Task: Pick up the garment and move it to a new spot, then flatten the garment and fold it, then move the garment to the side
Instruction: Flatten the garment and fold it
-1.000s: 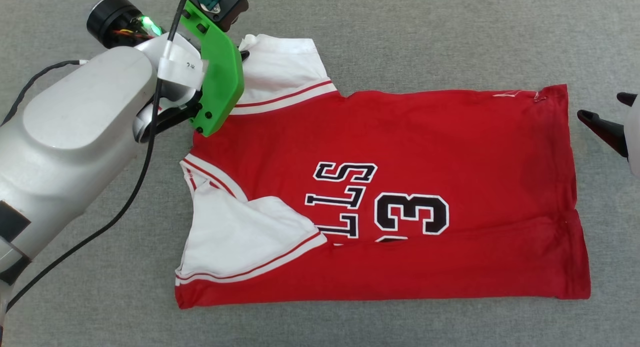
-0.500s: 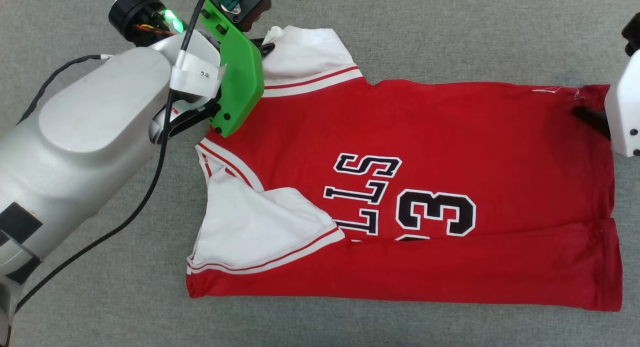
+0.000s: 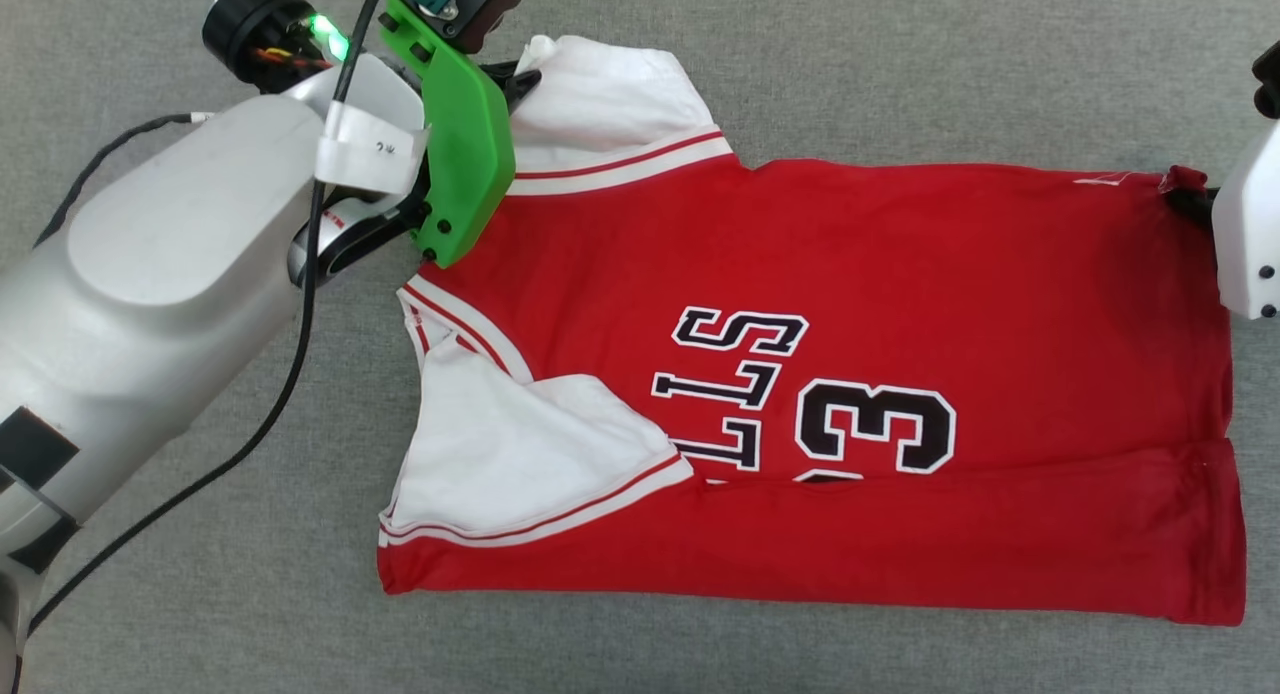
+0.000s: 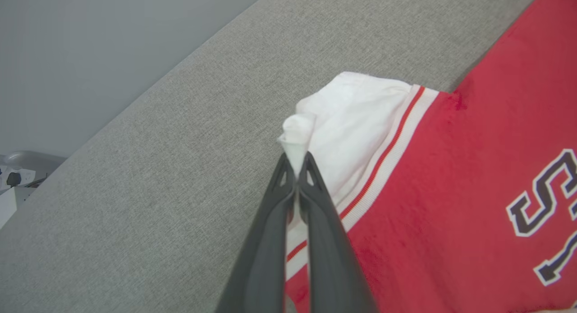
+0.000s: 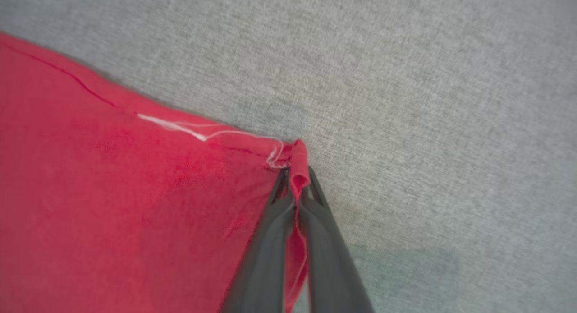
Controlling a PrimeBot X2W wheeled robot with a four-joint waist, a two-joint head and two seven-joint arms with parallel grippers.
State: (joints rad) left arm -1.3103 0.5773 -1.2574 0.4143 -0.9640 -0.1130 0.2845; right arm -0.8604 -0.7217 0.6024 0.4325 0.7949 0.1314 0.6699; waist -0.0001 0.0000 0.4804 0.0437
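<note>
The garment (image 3: pixel 850 274), a red jersey T-shirt with white sleeves and black lettering, lies face up on the grey surface, its near long edge folded over. My left gripper (image 3: pixel 520 79) is shut on the far white sleeve (image 3: pixel 610 104); the left wrist view shows white cloth pinched between the fingertips of that gripper (image 4: pixel 296 162). My right gripper (image 3: pixel 1185 199) is shut on the garment's far hem corner; in the right wrist view red cloth (image 5: pixel 135 204) bunches up between its tips (image 5: pixel 297 175).
The near white sleeve (image 3: pixel 510 454) lies folded across the chest. The grey fabric surface (image 3: pixel 900 64) stretches out on every side of the garment. A black cable (image 3: pixel 270 394) trails from my left arm. A pale wall (image 4: pixel 90 47) rises beyond the surface's edge.
My right gripper came in from the right, reached the far hem corner and shut on it. The head camera shifted, so the garment sits further right in view. My left gripper kept holding the sleeve.
</note>
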